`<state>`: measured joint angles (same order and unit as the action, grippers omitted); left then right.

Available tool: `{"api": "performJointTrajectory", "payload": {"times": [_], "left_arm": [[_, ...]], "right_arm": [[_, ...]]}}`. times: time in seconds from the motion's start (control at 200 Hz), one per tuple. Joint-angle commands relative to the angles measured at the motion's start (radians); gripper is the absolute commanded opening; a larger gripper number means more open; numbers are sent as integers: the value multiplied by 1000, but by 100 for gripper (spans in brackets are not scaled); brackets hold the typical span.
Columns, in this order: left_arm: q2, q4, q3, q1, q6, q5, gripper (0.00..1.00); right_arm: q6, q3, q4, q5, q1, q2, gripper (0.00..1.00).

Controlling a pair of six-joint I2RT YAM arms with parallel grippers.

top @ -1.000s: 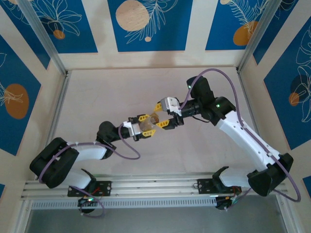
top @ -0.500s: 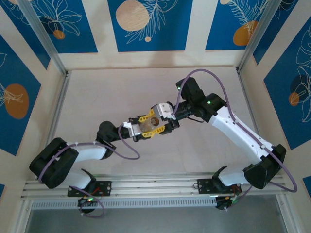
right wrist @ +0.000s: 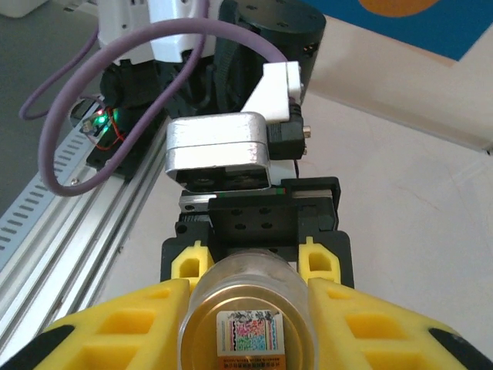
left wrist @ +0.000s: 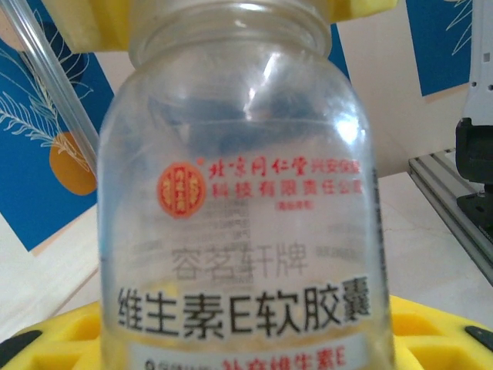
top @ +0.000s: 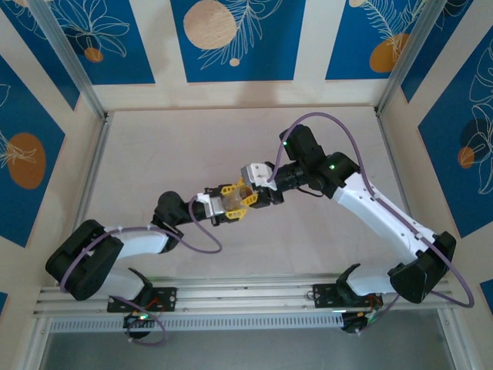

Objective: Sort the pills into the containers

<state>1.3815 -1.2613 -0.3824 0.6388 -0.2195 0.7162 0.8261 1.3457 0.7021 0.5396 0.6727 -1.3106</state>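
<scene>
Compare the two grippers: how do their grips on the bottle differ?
The left gripper grasps the clear bottle around its labelled body; the right gripper clamps its cap. The left gripper reaches in from the near left, the right gripper from the far right. Both have yellow fingers.

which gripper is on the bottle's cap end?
The right gripper: it is closed around the gold cap. The left gripper instead holds the clear bottle by its labelled body.
</scene>
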Motion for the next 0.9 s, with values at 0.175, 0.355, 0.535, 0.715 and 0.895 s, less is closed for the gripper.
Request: {"api": "performJointTrajectory", "payload": {"times": [0.175, 0.355, 0.535, 0.715, 0.895], "left_arm": [[-101, 65, -62, -4, -124, -142, 0], [-89, 33, -70, -2, -142, -203, 0], [-50, -16, -62, 4, -125, -216, 0], [-21, -60, -36, 7, -105, -225, 0], [-3, -87, -36, 9, -70, -180, 0]], "right_arm": [[-659, -130, -145, -203, 19, 28, 15], [-954, -169, -163, -453, 42, 34, 8], [-1138, -164, -202, -588, 40, 76, 15], [-1180, -58, -177, -563, 19, 101, 46], [-848, -71, -261, -302, -7, 155, 60]]}}
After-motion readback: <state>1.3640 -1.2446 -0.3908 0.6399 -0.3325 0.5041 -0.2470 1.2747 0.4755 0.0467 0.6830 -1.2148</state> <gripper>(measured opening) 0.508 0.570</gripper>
